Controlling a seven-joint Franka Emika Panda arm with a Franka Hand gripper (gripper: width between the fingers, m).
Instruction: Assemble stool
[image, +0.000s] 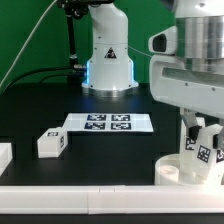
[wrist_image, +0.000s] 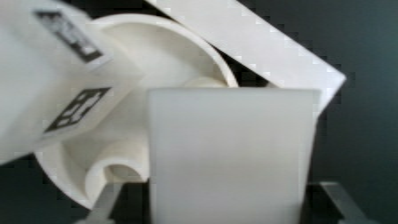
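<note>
The white round stool seat (image: 172, 170) lies at the front of the exterior view's right, with a tagged leg (image: 207, 153) standing on it. My gripper (image: 204, 133) hangs straight over that spot. In the wrist view the gripper (wrist_image: 228, 203) is shut on a plain-faced white blocky leg (wrist_image: 231, 140), with one finger on each side of it. The leg stands over the seat disc (wrist_image: 169, 90). A second tagged leg (wrist_image: 63, 95) stands on the seat beside it. One more loose leg (image: 52, 143) lies on the table at the exterior view's left.
The marker board (image: 106, 122) lies flat in the middle of the table. A plain white border strip (image: 90, 195) runs along the front edge and shows in the wrist view (wrist_image: 267, 50). A white block (image: 4, 155) is at the exterior view's far left. The robot base (image: 108, 60) stands behind.
</note>
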